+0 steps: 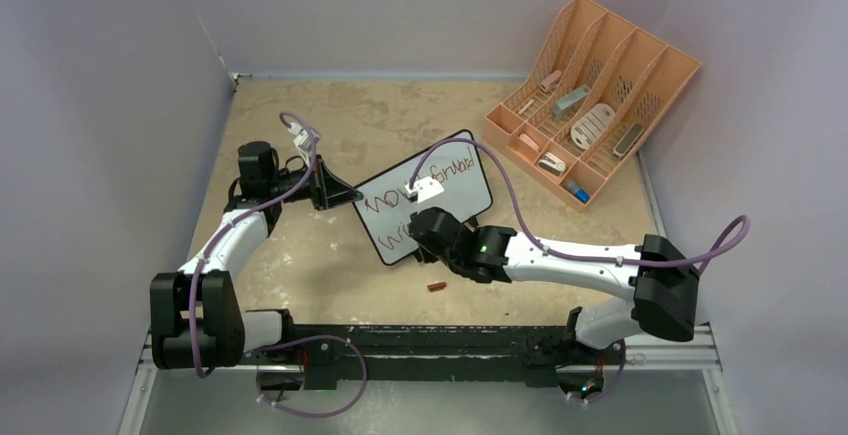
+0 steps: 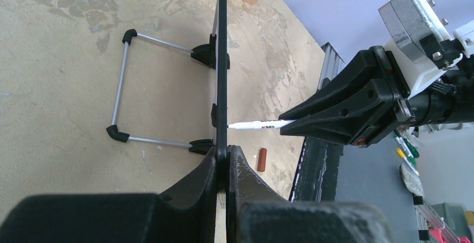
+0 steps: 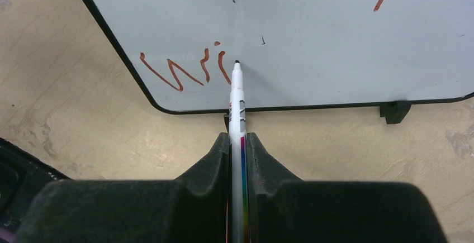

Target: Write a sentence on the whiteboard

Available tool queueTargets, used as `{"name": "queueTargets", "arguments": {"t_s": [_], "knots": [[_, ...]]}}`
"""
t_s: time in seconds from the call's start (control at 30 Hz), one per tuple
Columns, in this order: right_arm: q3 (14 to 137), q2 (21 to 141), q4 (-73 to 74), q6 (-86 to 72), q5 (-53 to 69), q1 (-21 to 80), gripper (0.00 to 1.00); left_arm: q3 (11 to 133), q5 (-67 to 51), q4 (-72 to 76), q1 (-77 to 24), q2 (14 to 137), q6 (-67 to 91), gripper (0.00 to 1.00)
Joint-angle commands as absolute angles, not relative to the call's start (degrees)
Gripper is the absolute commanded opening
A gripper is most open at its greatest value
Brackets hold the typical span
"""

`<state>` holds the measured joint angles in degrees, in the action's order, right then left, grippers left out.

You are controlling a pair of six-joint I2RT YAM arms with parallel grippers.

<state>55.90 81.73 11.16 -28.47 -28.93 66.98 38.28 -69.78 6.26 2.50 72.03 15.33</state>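
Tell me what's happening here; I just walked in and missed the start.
The left gripper is clamped on the edge of the whiteboard, steadying it on its wire stand. The right gripper holds a marker with its tip at the board, a few letters into a second line of reddish writing. A small cap lies on the table nearby.

My left arm (image 1: 232, 235) and right arm (image 1: 575, 263): white shells, chunky black joints, lilac cables (image 1: 300, 121); left hand (image 2: 223, 152) and right hand (image 3: 237, 138) are matte black wedges
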Motion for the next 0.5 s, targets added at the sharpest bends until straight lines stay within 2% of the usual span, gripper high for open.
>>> {"name": "queueTargets", "arguments": {"t_s": [0.0, 0.47], "knots": [[55.47, 80.64, 10.65, -28.69, -32.16, 65.16, 0.00, 39.64, -69.59, 5.98, 2.33, 72.32, 13.80, 0.00], [55.11, 77.84, 10.64, -28.09, -31.33, 64.16, 0.00, 39.55, -69.52, 5.88, 2.33, 72.25, 13.80, 0.00]]}}
